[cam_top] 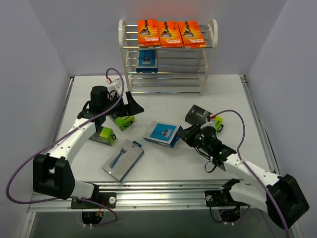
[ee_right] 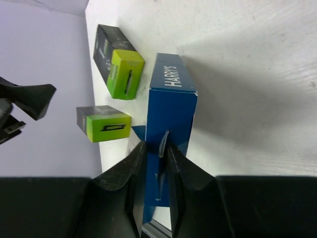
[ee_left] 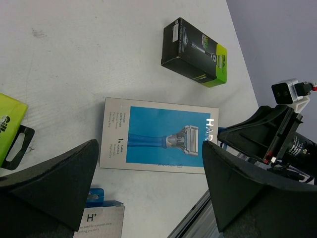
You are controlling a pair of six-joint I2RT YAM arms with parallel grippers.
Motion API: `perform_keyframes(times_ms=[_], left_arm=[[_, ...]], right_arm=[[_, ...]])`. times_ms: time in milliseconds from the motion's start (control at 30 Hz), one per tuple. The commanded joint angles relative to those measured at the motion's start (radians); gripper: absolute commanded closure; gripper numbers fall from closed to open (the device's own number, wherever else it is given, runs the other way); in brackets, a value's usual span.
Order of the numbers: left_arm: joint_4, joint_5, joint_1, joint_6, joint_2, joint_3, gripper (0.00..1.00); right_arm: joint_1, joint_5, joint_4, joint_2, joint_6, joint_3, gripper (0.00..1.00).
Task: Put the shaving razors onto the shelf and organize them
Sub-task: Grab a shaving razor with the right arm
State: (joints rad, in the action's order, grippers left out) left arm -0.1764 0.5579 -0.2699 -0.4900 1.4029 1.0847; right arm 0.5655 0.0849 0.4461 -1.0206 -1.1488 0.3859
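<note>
The shelf (cam_top: 210,54) stands at the back with three orange razor cards (cam_top: 170,33) on its top tier and a blue pack (cam_top: 147,60) on the tier below. A blue razor pack (cam_top: 161,132) is held up above mid-table. My right gripper (cam_top: 185,134) is shut on its right end, and in the right wrist view the gripper (ee_right: 157,166) pinches the pack (ee_right: 171,106) edge-on. My left gripper (cam_top: 130,111) hovers open over a black-and-green box (cam_top: 124,120), holding nothing. In the left wrist view its open gripper (ee_left: 150,146) frames that same blue pack (ee_left: 158,136).
A second green box (cam_top: 104,135) and a grey-blue flat pack (cam_top: 123,158) lie front left. A third black-and-green box (cam_top: 200,115) sits just behind the right gripper. The table's metal rail (cam_top: 163,191) runs along the near edge.
</note>
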Motion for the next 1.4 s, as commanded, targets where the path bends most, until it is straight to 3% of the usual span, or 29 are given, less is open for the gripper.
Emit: perform_keyframes(times_ms=[0,267,533,767,933,1067,1133,1233,1300,1367], left_arm=[[0.032,0.033,0.015,-0.016,-0.035,0.034,0.06],[0.136,0.118,0.067,-0.119,-0.002,-0.008,0.06],[0.193,0.162,0.092,-0.163,0.022,-0.020,0.06],[0.253,0.215,0.097,-0.220,0.047,-0.043,0.06],[0.379,0.286,0.110,-0.330,0.088,-0.083,0.06],[0.643,0.370,0.113,-0.481,0.129,-0.141,0.06],[0.699,0.378,0.118,-0.533,0.130,-0.160,0.06],[0.635,0.309,0.113,-0.446,0.068,-0.169,0.06],[0.444,0.233,0.092,-0.293,-0.011,-0.138,0.06],[0.267,0.065,0.045,-0.185,-0.070,-0.112,0.06]], right_arm=[[-0.029,0.062,0.105,-0.013,0.017,0.086,1.00],[-0.081,0.110,0.149,-0.055,0.012,0.131,1.00],[-0.096,0.134,0.196,-0.056,0.006,0.067,1.00],[-0.111,0.150,0.192,-0.088,0.035,0.175,1.00],[-0.115,0.191,0.216,-0.171,0.052,0.313,1.00],[-0.115,0.205,0.203,-0.202,0.061,0.393,1.00],[-0.116,0.196,0.177,-0.210,0.064,0.432,1.00],[-0.115,0.177,0.152,-0.214,0.061,0.461,1.00],[-0.115,0.173,0.138,-0.217,0.052,0.481,1.00],[-0.116,0.171,0.132,-0.219,0.047,0.496,1.00]])
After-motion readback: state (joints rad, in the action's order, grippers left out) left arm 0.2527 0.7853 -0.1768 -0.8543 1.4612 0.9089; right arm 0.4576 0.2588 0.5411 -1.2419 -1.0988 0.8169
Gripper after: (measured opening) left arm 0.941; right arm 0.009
